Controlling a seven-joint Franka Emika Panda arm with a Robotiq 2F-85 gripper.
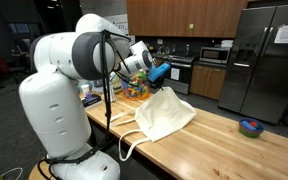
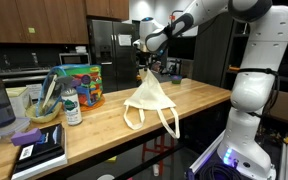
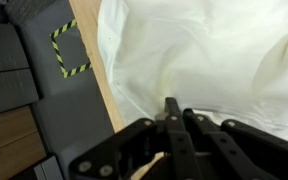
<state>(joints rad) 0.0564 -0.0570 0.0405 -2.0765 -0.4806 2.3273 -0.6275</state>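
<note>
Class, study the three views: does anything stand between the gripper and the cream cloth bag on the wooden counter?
Nothing visible does. The gripper is shut on the top of the cloth bag, whose fabric rises in a peak to the jaws; its base rests on the counter.

Wood cabinets (image 1: 184, 18), steel fridge (image 1: 266, 60)

Even overhead indoor light, both exterior views soft and low-res. Wrist view: white cloth (image 3: 214, 60) nearly blown out, end effector (image 3: 179, 108) dark.
</note>
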